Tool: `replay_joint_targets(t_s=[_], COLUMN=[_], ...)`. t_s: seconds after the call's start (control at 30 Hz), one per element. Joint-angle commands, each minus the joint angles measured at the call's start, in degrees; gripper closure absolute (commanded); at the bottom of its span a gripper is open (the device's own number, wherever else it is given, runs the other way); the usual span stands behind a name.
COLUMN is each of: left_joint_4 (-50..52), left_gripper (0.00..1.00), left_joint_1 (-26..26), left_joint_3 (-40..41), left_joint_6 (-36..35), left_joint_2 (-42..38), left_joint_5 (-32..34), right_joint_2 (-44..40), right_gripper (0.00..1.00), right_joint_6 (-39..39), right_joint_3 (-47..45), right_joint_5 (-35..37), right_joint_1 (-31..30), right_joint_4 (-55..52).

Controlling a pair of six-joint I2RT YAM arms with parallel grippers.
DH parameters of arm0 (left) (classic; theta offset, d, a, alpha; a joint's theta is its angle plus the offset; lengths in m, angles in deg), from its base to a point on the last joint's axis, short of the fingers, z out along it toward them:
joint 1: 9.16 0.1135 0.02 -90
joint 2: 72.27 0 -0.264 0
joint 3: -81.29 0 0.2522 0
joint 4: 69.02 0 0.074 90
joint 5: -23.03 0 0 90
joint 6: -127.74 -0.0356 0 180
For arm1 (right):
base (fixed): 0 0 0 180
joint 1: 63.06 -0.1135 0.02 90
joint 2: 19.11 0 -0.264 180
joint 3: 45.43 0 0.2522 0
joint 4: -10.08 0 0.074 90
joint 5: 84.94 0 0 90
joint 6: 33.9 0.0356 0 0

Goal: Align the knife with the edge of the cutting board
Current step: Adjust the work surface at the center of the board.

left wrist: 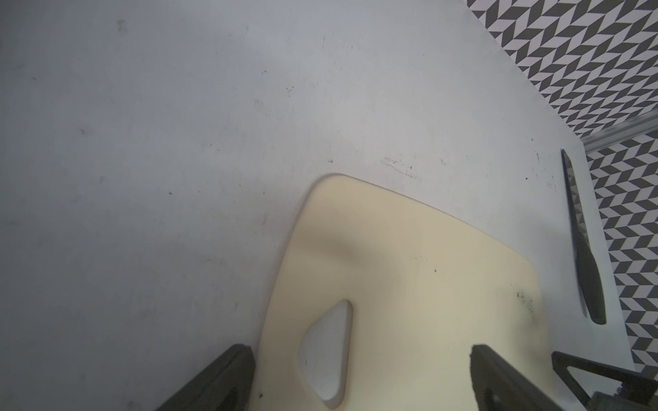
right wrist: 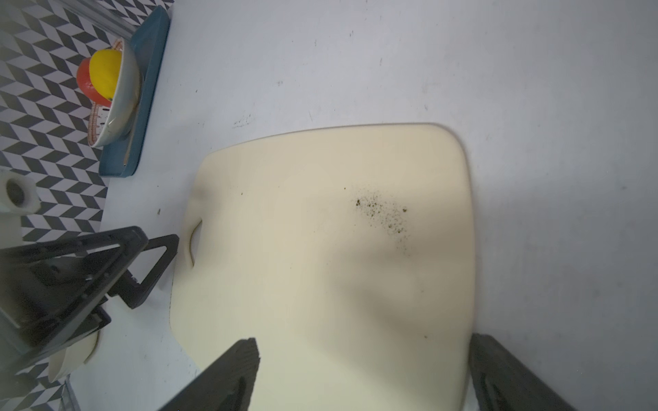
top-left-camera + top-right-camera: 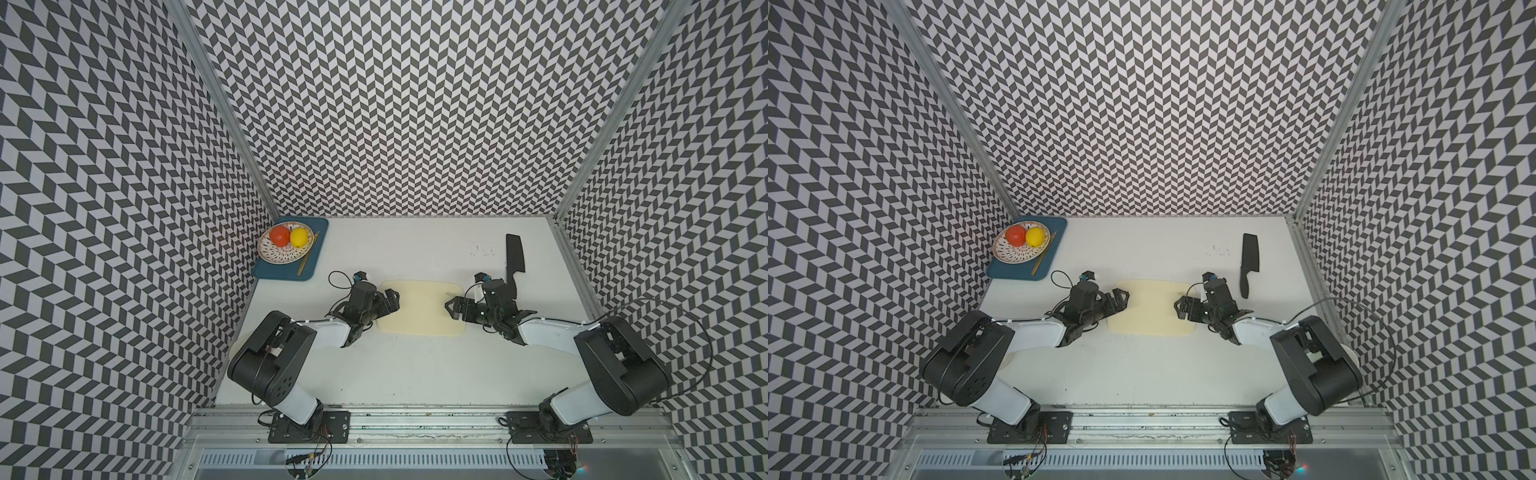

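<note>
The pale cream cutting board [image 3: 422, 309] [image 3: 1152, 309] lies flat mid-table, its triangular hole [image 1: 325, 356] at the left short end. My left gripper [image 3: 392, 301] [image 1: 361, 348] hovers open over that end, fingers straddling the hole. Over the opposite short end my right gripper [image 3: 453, 309] [image 2: 363, 340] is open, nothing between its fingers. The black knife [image 3: 515, 255] [image 3: 1250, 257] [image 1: 578, 235] lies on the table beyond the board's right end, apart from it. Its blade points to the back wall, and the handle runs toward my right wrist.
A dark blue tray [image 3: 270, 271] sits in the back left corner. It holds a patterned bowl [image 3: 270, 255] with a red fruit [image 3: 280, 236] and a yellow fruit [image 3: 300, 237], plus a thin golden utensil [image 3: 307, 254]. Patterned walls enclose three sides.
</note>
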Motion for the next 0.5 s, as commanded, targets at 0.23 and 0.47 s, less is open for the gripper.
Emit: replay_joint_targets(t_s=[0.23,0.47], left_joint_4=[-0.02,0.97], left_gripper=[0.0,0.01], left_joint_1=[-2.15,-2.74], left_joint_3=[0.63,1.8], left_joint_6=[2.5,2.99], left_joint_2=[2.25,-0.05], left_joint_5=[-2.33,-0.32], right_joint_2=[1.64,0.54], right_gripper=[0.03,0.0], right_joint_6=[-0.57,-1.06], right_joint_3=[2.32,2.69], right_joint_5=[0.9,3.07], right_joint_1=[-0.29,-0.34], right_joint_4=[-2.75,-4.08])
